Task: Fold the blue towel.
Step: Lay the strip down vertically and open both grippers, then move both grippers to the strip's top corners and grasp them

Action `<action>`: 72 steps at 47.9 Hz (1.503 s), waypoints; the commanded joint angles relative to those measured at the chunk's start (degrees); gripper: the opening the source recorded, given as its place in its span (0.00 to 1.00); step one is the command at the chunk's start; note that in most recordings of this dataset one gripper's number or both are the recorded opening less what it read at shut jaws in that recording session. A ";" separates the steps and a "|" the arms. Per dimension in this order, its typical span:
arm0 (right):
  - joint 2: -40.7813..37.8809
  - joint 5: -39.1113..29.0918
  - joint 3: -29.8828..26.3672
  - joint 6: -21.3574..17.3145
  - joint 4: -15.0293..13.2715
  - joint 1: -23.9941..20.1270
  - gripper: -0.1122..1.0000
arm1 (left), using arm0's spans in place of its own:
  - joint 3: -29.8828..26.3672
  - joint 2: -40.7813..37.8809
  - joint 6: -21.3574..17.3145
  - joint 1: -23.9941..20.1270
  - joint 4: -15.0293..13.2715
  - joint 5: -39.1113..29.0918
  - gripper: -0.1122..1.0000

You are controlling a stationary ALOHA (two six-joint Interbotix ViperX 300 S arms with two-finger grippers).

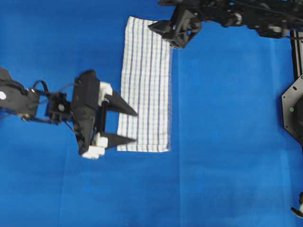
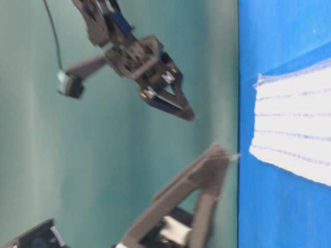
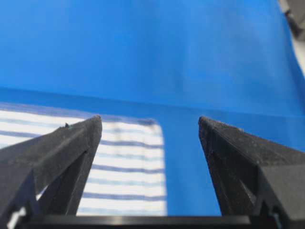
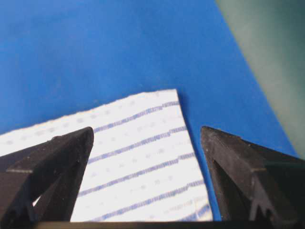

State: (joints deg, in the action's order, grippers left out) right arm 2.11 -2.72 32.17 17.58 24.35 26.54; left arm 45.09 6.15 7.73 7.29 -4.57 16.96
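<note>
The blue towel [image 1: 146, 85], white with thin blue stripes, lies flat as a long narrow strip on the blue table covering. My left gripper [image 1: 135, 126] is open and empty, and its fingertips reach over the towel's near left corner. In the left wrist view the towel corner [image 3: 126, 162] lies between the open fingers [image 3: 71, 148]. My right gripper [image 1: 165, 37] is open and empty above the towel's far right corner. In the right wrist view the towel [image 4: 138, 162] fills the gap between the jaws. The towel's end also shows in the table-level view [image 2: 295, 129].
The blue table covering [image 1: 227, 142] spreads on all sides of the towel. A black mount [image 1: 293, 109] and a frame rail [image 1: 297, 52] stand at the right edge. A green wall [image 2: 103, 155] stands behind the table.
</note>
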 commanded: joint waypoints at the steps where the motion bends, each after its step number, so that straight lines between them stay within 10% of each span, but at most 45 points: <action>1: 5.10 0.35 1.49 -0.09 -0.09 0.09 0.92 | -0.09 3.52 -1.85 -1.32 0.18 -1.14 0.79; 31: 20.57 4.66 18.02 -0.97 2.64 0.09 0.92 | 7.29 10.63 -8.00 -16.44 0.26 -3.96 0.79; 72: -1.32 12.74 10.02 -0.97 5.89 2.72 0.92 | -2.37 -8.35 -12.83 -32.52 0.97 2.29 0.79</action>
State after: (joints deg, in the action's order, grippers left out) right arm 1.32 8.44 43.86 16.52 29.79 29.00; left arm 44.74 -0.79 -5.01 -24.35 -3.78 17.75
